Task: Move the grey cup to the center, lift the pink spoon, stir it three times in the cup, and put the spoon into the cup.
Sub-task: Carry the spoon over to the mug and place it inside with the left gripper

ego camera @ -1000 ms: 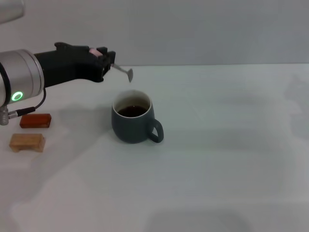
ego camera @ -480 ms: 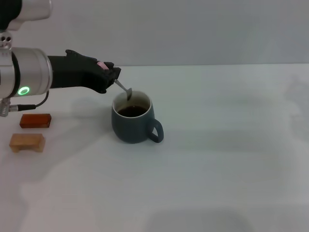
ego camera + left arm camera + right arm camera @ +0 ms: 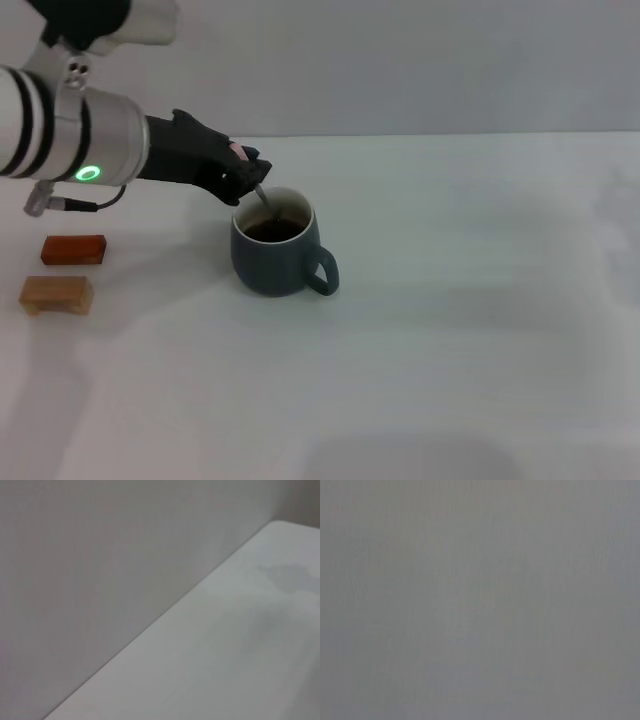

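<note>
1. A plain white desk (image 3: 450,380) runs up to a bare grey wall (image 3: 400,60), and the near half of it, toward the front edge, holds nothing I can pick out.
2. Close to the left edge, short of mid-depth, a tan wooden block (image 3: 57,295) lies with a red block (image 3: 73,249) just behind it; the two sit near each other and well apart from the action.
3. Further in, left of the desk's middle and about halfway to the back edge, stands the grey cup (image 3: 278,250), upright, its loop handle turned toward the right and front, dark liquid showing inside the pale rim.
4. Just beyond the cup's rim on the left-edge side hangs the left end effector (image 3: 245,178), its dark fingers clamped on the pink spoon (image 3: 256,190). Only a sliver of pink shows at the grasp; the grey stem slants down past the rim and the bowl seems to reach the liquid.
5. I'd judge this as the start of stirring.
6. Risks from here: the end effector sits very near the rim, so a wide sweep could knock the cup and slop the liquid or shove it off its spot. The hold on the handle looks to be at its very end, so drag against the cup wall could twist the spoon loose.
7. The right arm is nowhere to be seen.
</note>
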### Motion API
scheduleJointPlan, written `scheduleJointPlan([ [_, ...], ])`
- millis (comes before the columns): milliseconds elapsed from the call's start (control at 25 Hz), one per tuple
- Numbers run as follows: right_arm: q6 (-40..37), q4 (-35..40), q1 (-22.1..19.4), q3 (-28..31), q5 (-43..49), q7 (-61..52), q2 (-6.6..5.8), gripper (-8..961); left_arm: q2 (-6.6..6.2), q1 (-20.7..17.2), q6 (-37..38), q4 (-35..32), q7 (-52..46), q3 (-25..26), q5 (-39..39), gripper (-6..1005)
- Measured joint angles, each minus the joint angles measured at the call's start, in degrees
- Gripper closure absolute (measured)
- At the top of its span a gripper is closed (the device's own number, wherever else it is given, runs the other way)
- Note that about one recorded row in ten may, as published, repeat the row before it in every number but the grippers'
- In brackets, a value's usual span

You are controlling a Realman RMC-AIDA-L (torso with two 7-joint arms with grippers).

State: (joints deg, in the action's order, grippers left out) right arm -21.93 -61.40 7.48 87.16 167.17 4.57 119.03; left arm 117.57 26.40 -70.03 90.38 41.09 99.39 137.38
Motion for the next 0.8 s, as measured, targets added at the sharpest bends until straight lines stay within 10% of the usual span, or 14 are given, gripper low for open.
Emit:
scheduleJointPlan([
  [800, -2.7, -3.8, -9.0, 1.4, -0.4, -0.2, 0.41, 955, -0.01, 9.1, -3.1, -10.5, 7.5, 3.8, 5.4, 855],
])
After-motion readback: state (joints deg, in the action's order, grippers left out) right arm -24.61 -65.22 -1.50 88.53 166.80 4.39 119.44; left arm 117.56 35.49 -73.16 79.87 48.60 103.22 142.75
